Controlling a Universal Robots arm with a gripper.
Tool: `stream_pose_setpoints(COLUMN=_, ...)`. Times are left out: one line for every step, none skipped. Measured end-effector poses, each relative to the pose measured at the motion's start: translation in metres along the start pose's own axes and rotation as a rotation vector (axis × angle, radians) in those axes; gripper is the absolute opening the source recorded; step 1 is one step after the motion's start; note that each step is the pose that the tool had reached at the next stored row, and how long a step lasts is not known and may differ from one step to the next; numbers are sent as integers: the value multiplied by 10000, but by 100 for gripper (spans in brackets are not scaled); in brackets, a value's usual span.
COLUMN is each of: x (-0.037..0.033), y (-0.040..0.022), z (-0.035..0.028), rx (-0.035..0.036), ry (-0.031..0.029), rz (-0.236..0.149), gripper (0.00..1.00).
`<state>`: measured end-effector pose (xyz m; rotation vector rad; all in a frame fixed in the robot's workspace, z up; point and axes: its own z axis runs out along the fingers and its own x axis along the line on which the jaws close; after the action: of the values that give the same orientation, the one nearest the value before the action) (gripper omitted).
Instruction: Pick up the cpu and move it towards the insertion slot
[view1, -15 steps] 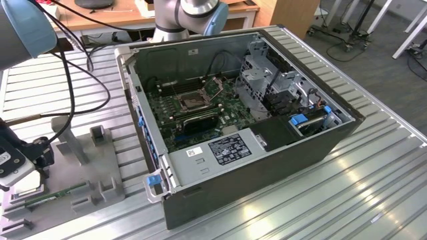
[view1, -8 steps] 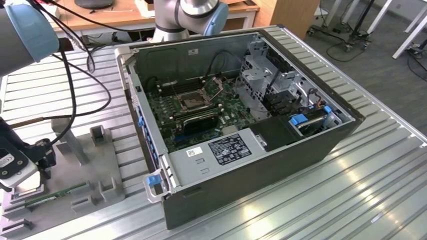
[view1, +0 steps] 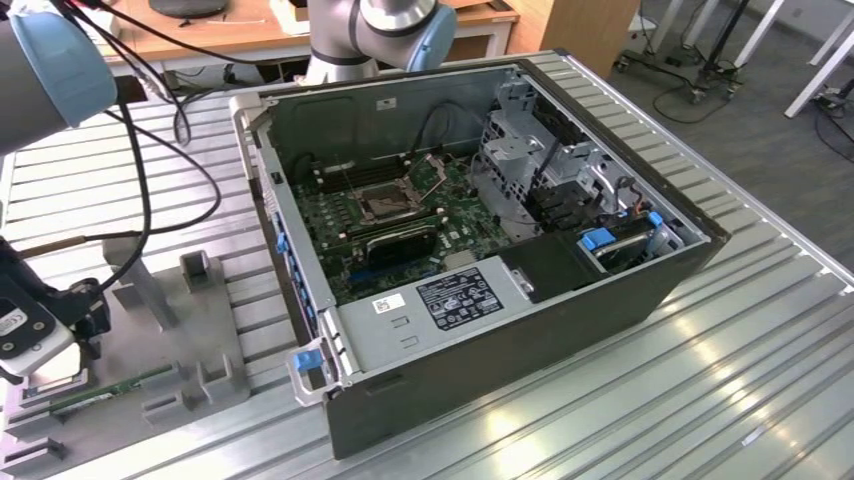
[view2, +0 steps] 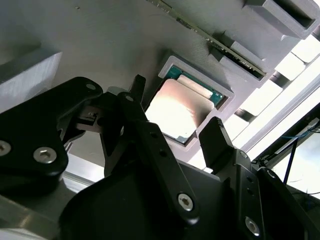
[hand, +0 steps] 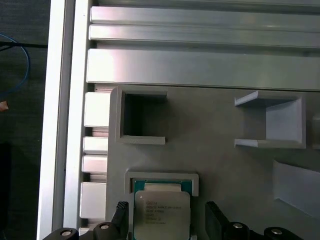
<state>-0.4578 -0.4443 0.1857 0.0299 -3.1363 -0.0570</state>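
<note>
Second wrist view: spread pincer (view2: 176, 106) astride the cpu (view2: 181, 106) in grey holder (view2: 171, 63)

Three cameras: one high overview, two close-ups from the wrist.

We see the exterior view looking steeply down from well back at the open computer case (view1: 534, 345) on the slatted table (view1: 747, 400), with the grey tray (view1: 154, 335) at the exterior view's left. The first wrist view faces straight down on that tray, close in. The second wrist view sits closer still and looks at a slant along the gripper (view2: 176, 106) body. We note both wrist views share the cpu (hand: 162, 212) (view2: 172, 112) in its tray pocket, with the black fingers (hand: 215, 217) in the foreground.
</note>
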Motion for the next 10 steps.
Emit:
stream_pose_setpoints(x=2, y=1, z=5, rx=-1, ry=-2, rz=0, gripper=71)
stream_pose_setpoints(x=4, y=3, z=11, rx=-1, ry=-2, rz=0, gripper=71)
stream_pose_setpoints(x=5, y=4, z=17, rx=-1, ry=-2, rz=0, gripper=71)
stream_pose_setpoints(x=7, y=5, z=24, rx=-1, ry=-2, rz=0, gripper=71)
stream_pose_setpoints(x=9, y=6, z=30, rx=-1, ry=-2, rz=0, gripper=71)
stream_pose_setpoints(x=11, y=7, z=34, rx=0, ry=-1, rz=0, gripper=71)
stream_pose_setpoints(x=11, y=7, z=35, rx=0, ry=0, rz=0, gripper=71)
stream_pose_setpoints(x=12, y=7, z=36, rx=1, ry=1, rz=-1, gripper=71)
stream_pose_setpoints(x=13, y=7, z=40, rx=0, ry=-1, rz=0, gripper=71)
stream_pose_setpoints(x=17, y=8, z=43, rx=-1, ry=-3, rz=1, gripper=71)
